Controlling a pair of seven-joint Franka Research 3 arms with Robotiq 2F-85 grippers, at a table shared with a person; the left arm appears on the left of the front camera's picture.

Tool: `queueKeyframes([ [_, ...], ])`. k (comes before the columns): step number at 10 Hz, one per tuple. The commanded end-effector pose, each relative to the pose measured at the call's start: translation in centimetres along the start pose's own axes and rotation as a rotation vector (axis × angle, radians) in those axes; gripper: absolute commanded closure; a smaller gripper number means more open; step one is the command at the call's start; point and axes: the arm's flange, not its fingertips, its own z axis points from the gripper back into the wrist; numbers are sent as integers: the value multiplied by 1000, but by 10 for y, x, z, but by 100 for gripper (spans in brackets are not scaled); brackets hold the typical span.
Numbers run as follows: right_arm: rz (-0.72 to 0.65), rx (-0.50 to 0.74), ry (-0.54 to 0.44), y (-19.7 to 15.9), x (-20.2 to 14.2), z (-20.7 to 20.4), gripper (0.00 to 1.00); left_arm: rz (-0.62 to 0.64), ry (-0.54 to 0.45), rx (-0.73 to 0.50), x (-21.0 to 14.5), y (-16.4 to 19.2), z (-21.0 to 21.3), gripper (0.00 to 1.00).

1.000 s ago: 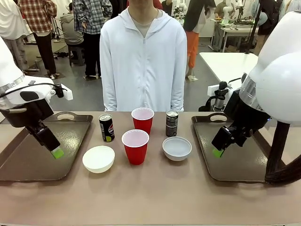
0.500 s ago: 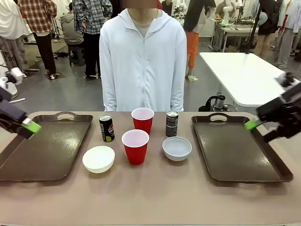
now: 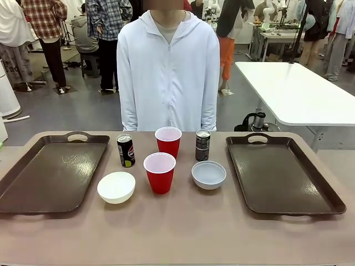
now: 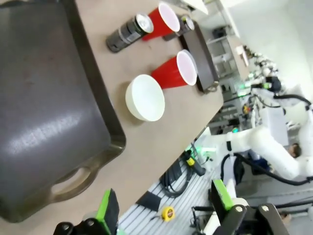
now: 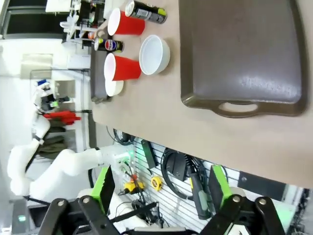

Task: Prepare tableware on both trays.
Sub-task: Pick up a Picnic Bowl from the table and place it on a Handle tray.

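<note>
Two brown trays lie at the table's ends, the left tray (image 3: 50,172) and the right tray (image 3: 283,177), both bare. Between them stand two red cups (image 3: 168,141) (image 3: 160,173), a Pepsi can (image 3: 126,150), a second dark can (image 3: 203,145) and two white bowls (image 3: 116,187) (image 3: 208,174). My left gripper (image 4: 164,205) hangs open beyond the table's edge, past the left tray (image 4: 44,98). My right gripper (image 5: 161,188) is open too, off the table's edge past the right tray (image 5: 239,54). Neither holds anything.
A person in a white hoodie (image 3: 168,72) stands at the far side, hands out of sight. A white table (image 3: 294,91) stands behind at the right. Cables and tools (image 5: 156,183) lie on the floor below the near table edge.
Both arms have pulled back from over the trays and left the front view, the left one to the left and the right one to the right. The tableware has not moved.
</note>
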Motion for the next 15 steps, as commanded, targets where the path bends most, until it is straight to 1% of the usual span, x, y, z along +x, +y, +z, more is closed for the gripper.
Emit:
queueKeyframes([
  [1,14,30,-31,-22,-50,-21,0,2,-81,-22,-14,-4,13,0],
  [3,-11,58,-50,-35,-57,-15,0,9,-117,-15,-28,-12,22,0],
  [4,-22,62,-58,-40,-61,-12,0,14,-116,-4,-35,-16,21,0],
  [5,-24,61,-56,-41,-61,-12,0,10,-98,16,-35,-20,20,0],
  [6,-2,46,-36,-41,-61,-15,0,-18,-54,33,-36,-26,17,0],
  [7,-40,67,-68,-32,-33,30,0,15,-100,8,-30,-12,28,0],
  [15,-40,67,-68,-32,-33,30,0,15,-100,8,-30,-12,28,0],
])
